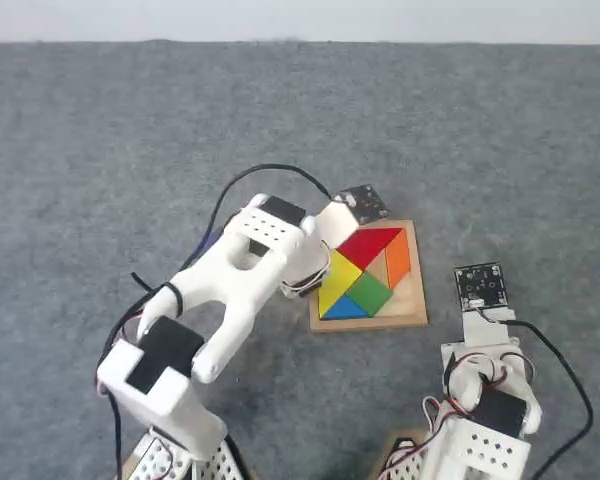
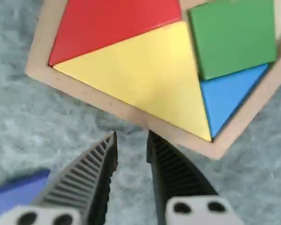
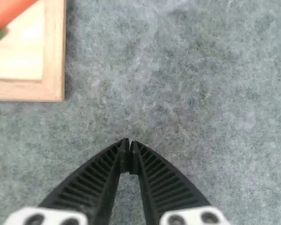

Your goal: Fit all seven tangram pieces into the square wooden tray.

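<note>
Grey felt tabletop [image 1: 130,150] is seen under everything. The square wooden tray [image 1: 372,323] is placed on it, and all positions below are given against this tray.

Inside the tray:
- A large red triangle piece [image 1: 370,243] is laid at the far side.
- An orange flat piece [image 1: 398,258] is set along the right rim; its exact shape cannot be told.
- A large yellow triangle piece [image 1: 337,280] is fitted against the left rim, touching the red one.
- A small green square piece [image 1: 370,292] is seated near the middle, touching the yellow.
- A small blue triangle piece [image 1: 345,309] is tucked at the near rim, between yellow and green.
- Bare wood floor [image 3: 18,51] is left uncovered in the tray's near-right corner.

Outside the tray, a blue-violet flat piece [image 2: 16,192] is seen on the felt, off the left rim, partly cut by the frame edge.

The left gripper [image 2: 131,136] is held just outside the tray's left rim, over felt, facing the yellow triangle. Its fingers [image 2: 96,173] are parted by a narrow gap, with nothing pinched.

The right gripper [image 3: 129,141] is held over felt off the tray's near-right corner, apart from it. Its fingers [image 3: 154,183] are pressed together at the tips, with nothing between them. The right arm [image 1: 485,400] is positioned to the right of and nearer than the tray.
</note>
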### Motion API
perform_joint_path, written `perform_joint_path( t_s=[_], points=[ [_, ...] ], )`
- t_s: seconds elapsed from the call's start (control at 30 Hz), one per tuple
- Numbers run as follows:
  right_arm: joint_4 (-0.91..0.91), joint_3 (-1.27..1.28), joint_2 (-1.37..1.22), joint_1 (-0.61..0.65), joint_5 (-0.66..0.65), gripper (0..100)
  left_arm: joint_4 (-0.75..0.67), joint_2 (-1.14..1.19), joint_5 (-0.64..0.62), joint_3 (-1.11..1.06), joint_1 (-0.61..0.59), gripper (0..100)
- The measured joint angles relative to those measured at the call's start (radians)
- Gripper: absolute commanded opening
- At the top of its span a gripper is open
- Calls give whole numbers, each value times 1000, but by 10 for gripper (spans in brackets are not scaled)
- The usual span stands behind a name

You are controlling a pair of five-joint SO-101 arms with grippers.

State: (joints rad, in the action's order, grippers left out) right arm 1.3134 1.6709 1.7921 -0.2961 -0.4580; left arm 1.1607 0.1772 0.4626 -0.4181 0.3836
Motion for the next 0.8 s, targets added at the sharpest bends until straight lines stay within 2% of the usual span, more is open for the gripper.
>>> perform_joint_path(
  t_s=[0.37, 0.57, 0.67, 0.8],
  points=[
    [0, 0, 0, 0, 0, 34, 0, -23, 3, 5, 0, 100],
    [0, 0, 0, 0, 0, 34, -14, -29, -23, 26, 63, 102],
    [0, 0, 0, 0, 0, 34, -80, -29, -61, 75, 103, 104],
    [0, 0, 0, 0, -2, 34, -301, -29, -146, 89, 121, 106]
  ],
)
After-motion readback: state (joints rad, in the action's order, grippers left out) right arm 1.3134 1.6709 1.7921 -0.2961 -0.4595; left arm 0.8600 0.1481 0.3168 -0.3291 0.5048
